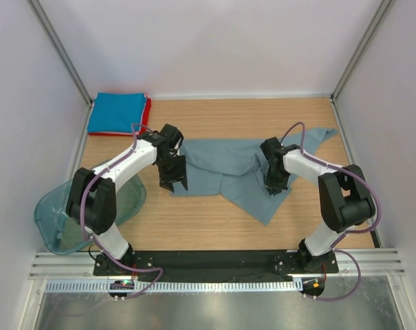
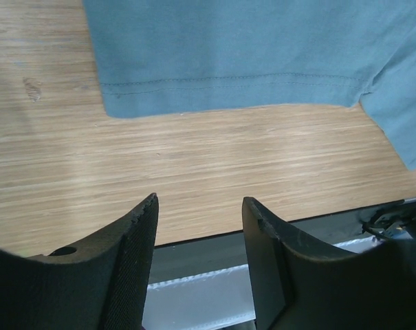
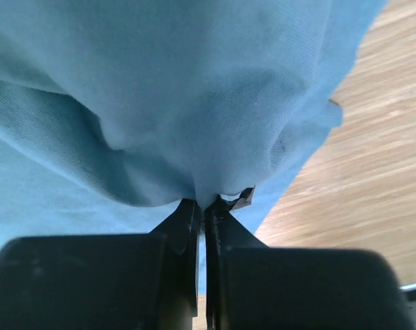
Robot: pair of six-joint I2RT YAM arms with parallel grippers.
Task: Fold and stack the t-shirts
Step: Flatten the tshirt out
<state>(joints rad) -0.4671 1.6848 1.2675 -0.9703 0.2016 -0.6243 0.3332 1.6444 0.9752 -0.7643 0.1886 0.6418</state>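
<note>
Dusty grey-blue cloth takes up the middle of the table (image 1: pixel 194 223) in the overhead view. The grey-blue t-shirt (image 1: pixel 225 168) lies crumpled and unfolded between the two arms, one end trailing toward the far right corner. The bright blue tee (image 1: pixel 117 112) sits folded square on the red tee (image 1: pixel 148 110) in the far left corner, presumably the stack this one is meant to join. The left gripper (image 1: pixel 174 181) hangs at the shirt's left edge and the right gripper (image 1: pixel 275 185) is down on its right half, a placement that would suit drawing the cloth flat from both sides. The teal tub (image 1: pixel 63 220) lies at the near left, apart from the work. From the left wrist, the left gripper (image 2: pixel 199 206) is spread wide with nothing between its fingers, above bare wood just short of the shirt's stitched hem (image 2: pixel 228 86), probably lining up a grasp on that edge. From the right wrist, the right gripper (image 3: pixel 206 206) is pressed together on a pinched fold of the shirt (image 3: pixel 159 89), which bunches out from the tips, so the cloth seems gathered there rather than lying flat.
</note>
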